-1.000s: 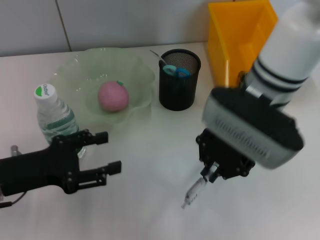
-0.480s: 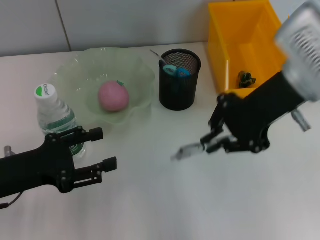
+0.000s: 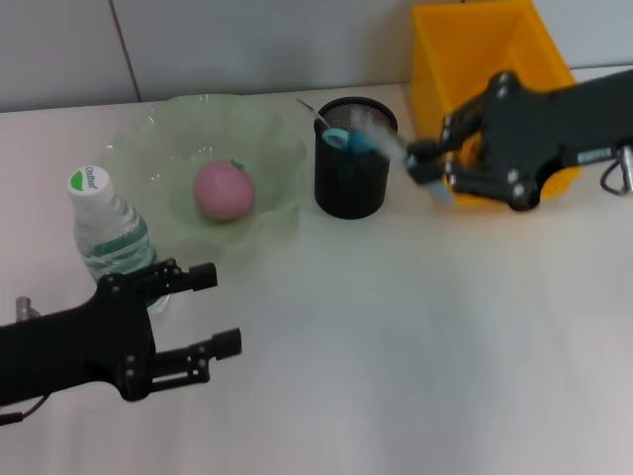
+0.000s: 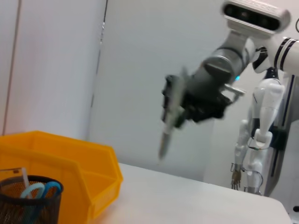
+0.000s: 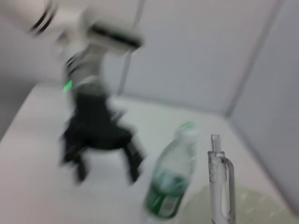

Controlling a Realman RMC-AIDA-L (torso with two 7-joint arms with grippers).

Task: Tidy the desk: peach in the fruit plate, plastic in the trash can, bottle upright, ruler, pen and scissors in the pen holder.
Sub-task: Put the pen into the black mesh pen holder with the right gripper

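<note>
Right gripper (image 3: 427,166): raised over the table at the far right, between the pen holder and the trash can, jaws clenched on the pen.
Pen (image 3: 381,136): clear plastic, held off the table, tilted, its free end reaching over the right rim of the pen holder; in the left wrist view it (image 4: 167,122) hangs point down from the right gripper (image 4: 180,105), and the right wrist view shows its clip end (image 5: 219,179).
Pen holder (image 3: 354,168): black mesh cup standing far centre on the table, with blue-handled scissors (image 3: 348,141) and a thin pale stick inside; I cannot tell whether that stick is the ruler.
Left gripper (image 3: 208,312): near left, well above the table, jaws released and holding nothing, just near of the bottle.
Bottle (image 3: 109,233): standing upright at the left, green and white cap on top, green label around it.
Fruit plate (image 3: 262,139): pale green glass bowl, far left of centre, between the bottle and the pen holder.
Peach (image 3: 224,190): pink, lying in the middle of the fruit plate.
Trash can (image 3: 465,49): yellow bin at the far right, just right of the pen holder; the right arm hides much of its inside.
Table (image 3: 396,376): white.
</note>
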